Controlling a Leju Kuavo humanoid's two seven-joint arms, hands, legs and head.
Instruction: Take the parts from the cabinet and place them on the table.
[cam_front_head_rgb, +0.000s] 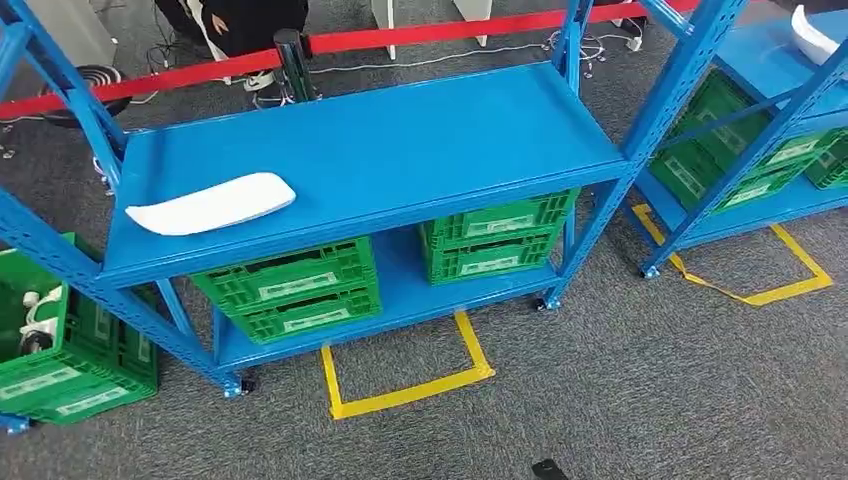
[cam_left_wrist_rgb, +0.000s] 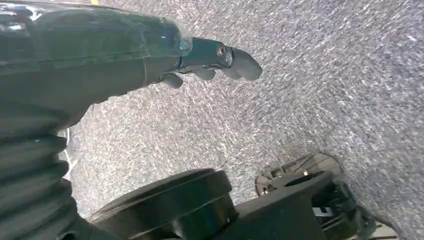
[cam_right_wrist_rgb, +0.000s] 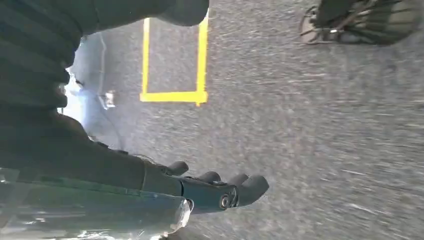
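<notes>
Head view shows the white part (cam_front_head_rgb: 211, 203) lying flat on the blue shelf (cam_front_head_rgb: 400, 150), probably light, stiff and slick, best gripped across its narrow middle, while left hand (cam_left_wrist_rgb: 210, 60) and right hand (cam_right_wrist_rgb: 215, 187) hang empty, fingers loosely curled.

Grey carpet (cam_front_head_rgb: 640, 400) — yellow floor tape (cam_front_head_rgb: 405, 392), red barrier belt (cam_front_head_rgb: 420, 38)

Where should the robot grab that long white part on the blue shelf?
Probably around the narrow middle of the white part, coming from above at the shelf's front edge. It lies flat, long and thin, near that edge, so fingers could close across its short width.
</notes>
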